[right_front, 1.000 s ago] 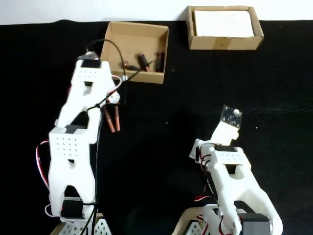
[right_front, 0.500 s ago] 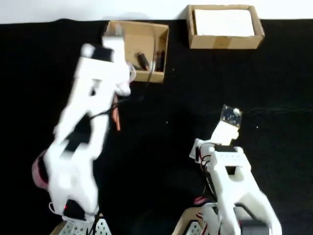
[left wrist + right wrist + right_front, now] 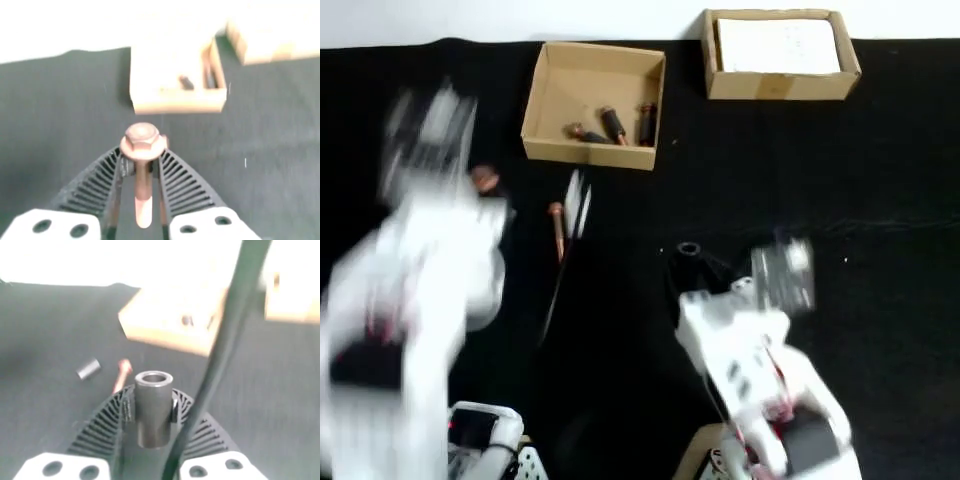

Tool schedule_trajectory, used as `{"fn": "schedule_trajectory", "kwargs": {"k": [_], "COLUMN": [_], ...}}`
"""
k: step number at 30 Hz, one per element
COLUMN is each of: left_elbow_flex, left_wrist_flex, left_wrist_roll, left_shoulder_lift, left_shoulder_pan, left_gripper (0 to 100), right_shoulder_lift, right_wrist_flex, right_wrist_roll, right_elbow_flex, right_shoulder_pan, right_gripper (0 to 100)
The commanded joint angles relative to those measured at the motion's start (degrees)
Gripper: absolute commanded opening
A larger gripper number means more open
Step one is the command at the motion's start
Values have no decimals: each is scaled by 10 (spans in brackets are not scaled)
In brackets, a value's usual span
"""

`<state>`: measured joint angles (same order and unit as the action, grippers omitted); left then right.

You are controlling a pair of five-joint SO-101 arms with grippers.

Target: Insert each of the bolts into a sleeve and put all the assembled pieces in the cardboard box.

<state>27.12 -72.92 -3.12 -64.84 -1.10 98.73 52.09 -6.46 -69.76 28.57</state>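
left claw (image 3: pixel 141 154) clamped on bolt (image 3: pixel 142 141), head outward, shank lengthwise between jaws | right claw (image 3: pixel 153 399) clamped on sleeve (image 3: pixel 152 412), bore outward

Coppery metal bolt (image 3: pixel 143 146), matt black sleeve (image 3: pixel 152 410)

"Where are the bolts?"
"A copper bolt (image 3: pixel 142 170) stands head-up, clamped in the left gripper (image 3: pixel 141 156). A loose bolt (image 3: pixel 558 228) lies flat near the open cardboard box (image 3: pixel 585 155)."
"And the sleeves?"
"A dark sleeve (image 3: pixel 152 410) stands upright, bore up, in the right gripper (image 3: pixel 152 399). A loose sleeve (image 3: pixel 88 368) lies beside the fallen bolt. Three assembled pieces (image 3: pixel 612 124) lie in the box."
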Motion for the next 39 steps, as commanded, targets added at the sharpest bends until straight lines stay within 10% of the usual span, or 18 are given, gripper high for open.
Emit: {"fn": "schedule_trajectory", "kwargs": {"k": [1, 13, 19, 39], "left_elbow_flex": [195, 107, -29, -77], "left_wrist_flex": [184, 288, 272, 224], "left_wrist_roll": [5, -22, -149, -152], "left_shoulder_lift": [-185, -29, 138, 229], "left_shoulder_pan": [0, -264, -276, -294], "left_gripper": [9, 9, 9, 9], "right_shoulder_lift": [59, 61, 62, 62], "right_wrist_flex": [0, -349, -400, -414], "right_wrist_roll": [83, 97, 97, -7], "right_elbow_flex": [-20, -244, -276, -288], "right_shoulder_pan": [9, 44, 41, 40], "right_gripper": [6, 6, 6, 6]}}
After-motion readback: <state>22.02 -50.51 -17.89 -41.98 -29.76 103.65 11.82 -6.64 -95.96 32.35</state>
